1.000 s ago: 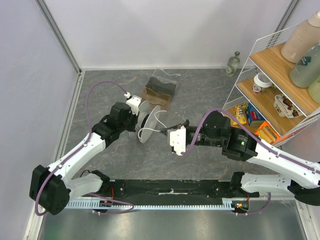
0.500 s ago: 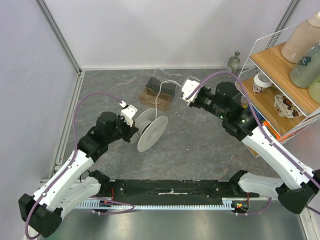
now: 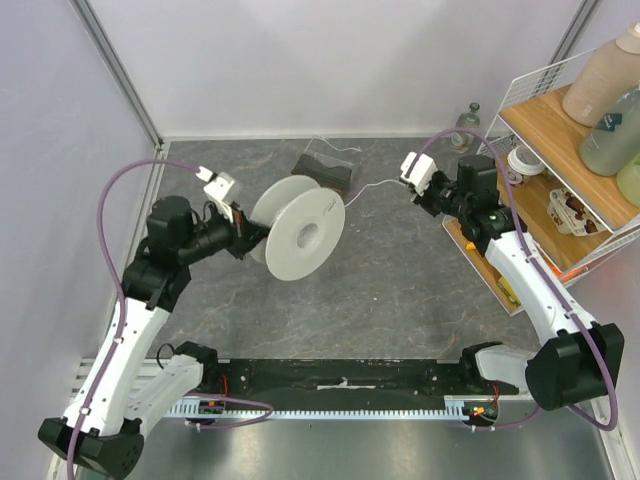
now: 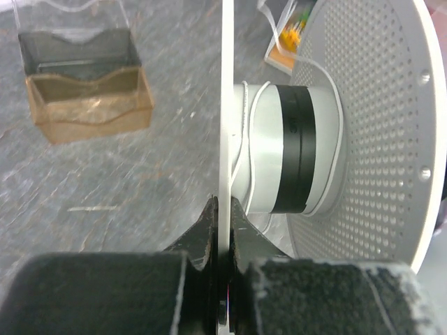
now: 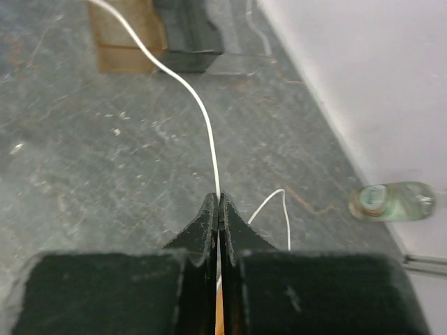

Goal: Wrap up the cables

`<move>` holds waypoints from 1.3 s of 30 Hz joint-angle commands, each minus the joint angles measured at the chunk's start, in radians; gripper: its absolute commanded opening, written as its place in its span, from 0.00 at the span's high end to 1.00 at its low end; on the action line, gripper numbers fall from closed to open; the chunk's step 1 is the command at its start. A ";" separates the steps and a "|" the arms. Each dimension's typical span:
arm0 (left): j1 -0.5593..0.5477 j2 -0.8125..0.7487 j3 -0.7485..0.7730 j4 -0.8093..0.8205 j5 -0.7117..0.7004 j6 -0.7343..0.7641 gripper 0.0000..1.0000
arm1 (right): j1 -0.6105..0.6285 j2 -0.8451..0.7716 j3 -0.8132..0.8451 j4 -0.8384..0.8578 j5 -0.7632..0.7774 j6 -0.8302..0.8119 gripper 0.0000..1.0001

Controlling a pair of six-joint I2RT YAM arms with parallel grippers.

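Note:
A white spool point(image 3: 298, 228) is held up off the table, its flat flange facing the top camera. My left gripper point(image 3: 243, 237) is shut on the rim of one flange point(image 4: 225, 139). A few turns of thin white cable point(image 4: 246, 132) lie round the spool's hub. The cable point(image 3: 372, 186) runs from the spool rightward to my right gripper point(image 3: 408, 186), which is shut on it. In the right wrist view the cable point(image 5: 202, 118) leaves the shut fingertips point(image 5: 219, 201) and curves away; a loose end point(image 5: 279, 202) curls beside them.
A clear and brown plastic box point(image 3: 318, 177) sits on the table behind the spool, also in the left wrist view point(image 4: 82, 84). A small glass bottle point(image 3: 465, 128) stands by the back wall. A wire shelf rack point(image 3: 560, 150) with bottles and packets stands at the right.
My left gripper has lifted the spool and turned it so its flange faces up. My right gripper has pulled the cable away to the far right, drawing it out.

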 commanded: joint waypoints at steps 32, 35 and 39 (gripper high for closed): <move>0.075 0.347 0.339 0.177 -0.282 -0.663 0.98 | 0.717 -0.121 -0.027 -0.161 -0.049 0.053 1.00; 0.029 0.358 0.328 0.160 -0.305 -0.607 0.98 | 0.806 -0.089 0.036 -0.155 0.011 0.028 1.00; -0.044 0.364 0.291 0.149 -0.304 -0.474 0.98 | 0.848 -0.054 0.124 -0.130 0.086 -0.007 1.00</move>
